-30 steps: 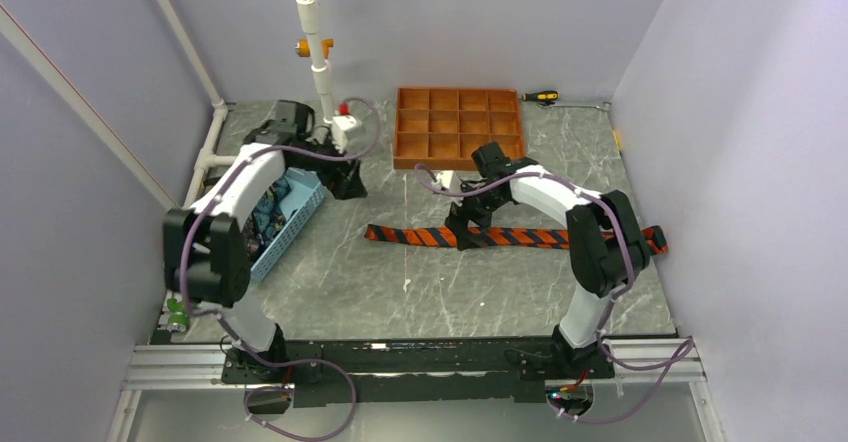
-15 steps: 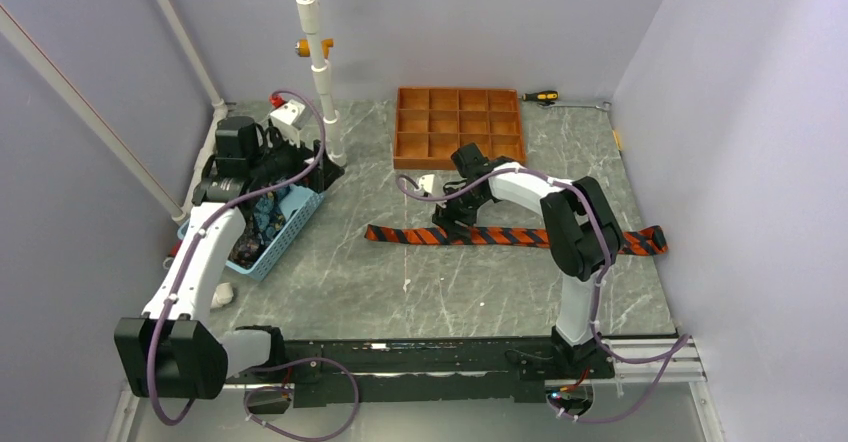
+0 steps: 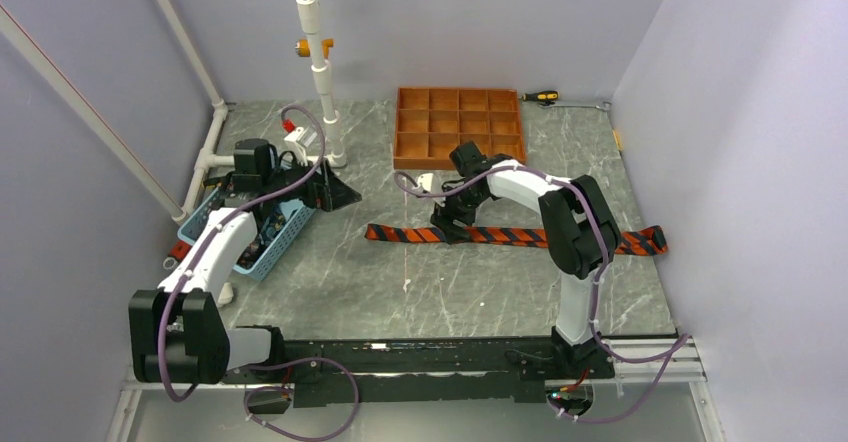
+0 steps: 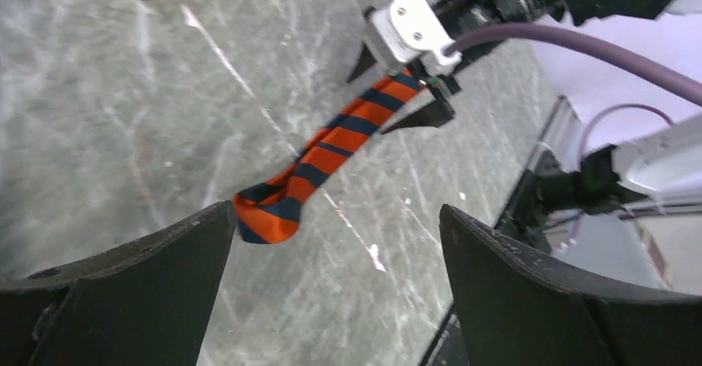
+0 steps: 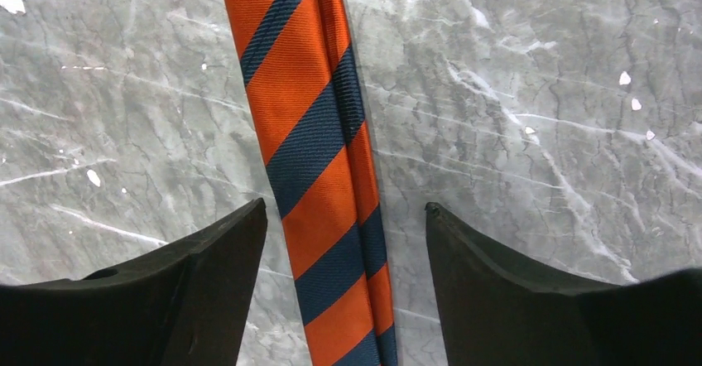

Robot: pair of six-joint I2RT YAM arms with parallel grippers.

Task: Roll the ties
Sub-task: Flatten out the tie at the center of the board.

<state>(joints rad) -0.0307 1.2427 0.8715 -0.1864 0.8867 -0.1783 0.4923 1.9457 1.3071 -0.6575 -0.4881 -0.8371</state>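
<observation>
An orange and dark striped tie (image 3: 505, 236) lies flat across the table, its length running left to right. My right gripper (image 3: 455, 224) is open and straddles the tie near its left part; in the right wrist view the tie (image 5: 319, 175) runs between the two spread fingers (image 5: 211, 283) without being pinched. My left gripper (image 3: 335, 194) is open and empty, left of the tie. The left wrist view shows the tie's folded left end (image 4: 273, 213) and the right gripper beyond it.
An orange-brown gridded tray (image 3: 458, 127) stands at the back. A blue basket (image 3: 268, 227) with dark fabric inside sits at the left under my left arm. A white pole (image 3: 318, 62) rises at the back left. A screwdriver (image 3: 540, 96) lies just right of the tray.
My left arm has risen a little and turned, its gripper now pointing toward the tie's left end. My right gripper has shifted left along the tie and stays open.
</observation>
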